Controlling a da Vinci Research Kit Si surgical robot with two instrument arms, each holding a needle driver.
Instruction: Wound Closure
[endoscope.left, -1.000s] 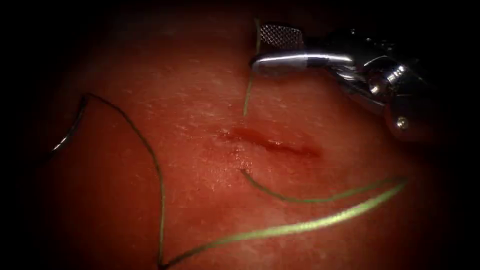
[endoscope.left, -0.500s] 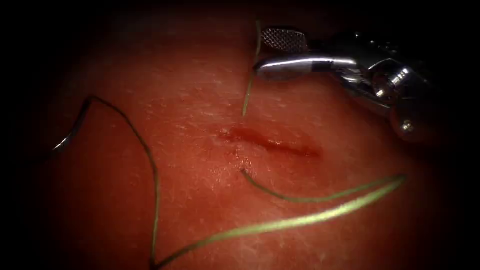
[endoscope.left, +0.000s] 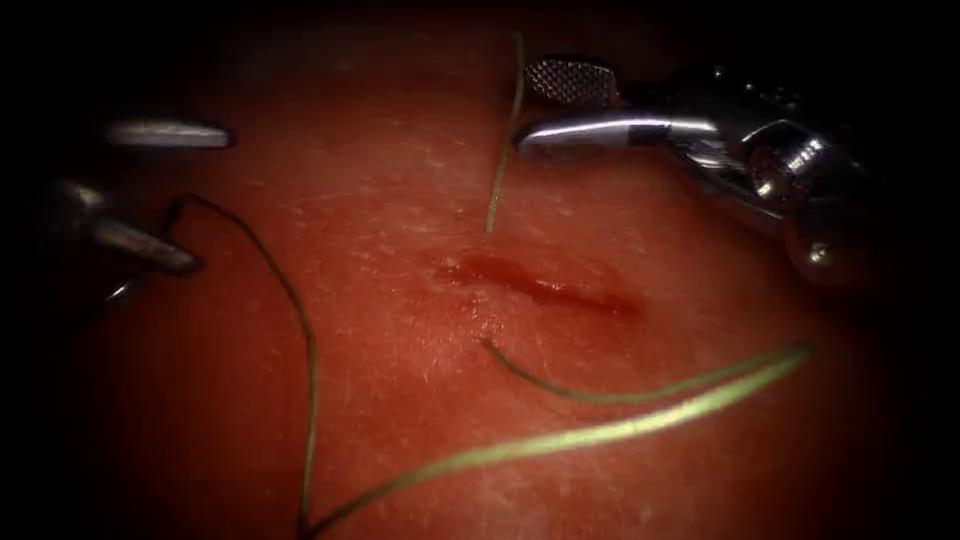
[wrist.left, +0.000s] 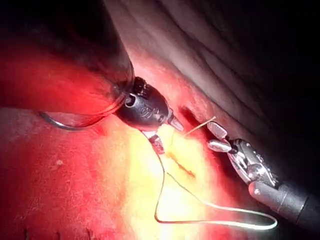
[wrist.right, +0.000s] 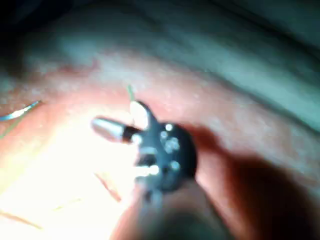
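Gaping empty, left gripper (endoscope.left: 185, 200) beside curved steel needle (endoscope.left: 125, 290), right gripper (endoscope.left: 535, 105) wide, green thread (endoscope.left: 560, 440) on glistening tissue (endoscope.left: 400, 300).

Endoscope view: we record light pooled on the tissue (endoscope.left: 400, 330) around the cut (endoscope.left: 540, 285), falling to black at every edge. Glare streaks the right tool (endoscope.left: 527, 105); the thread (endoscope.left: 560, 440) gleams. Left wrist view: we log an overlit patch of tissue.
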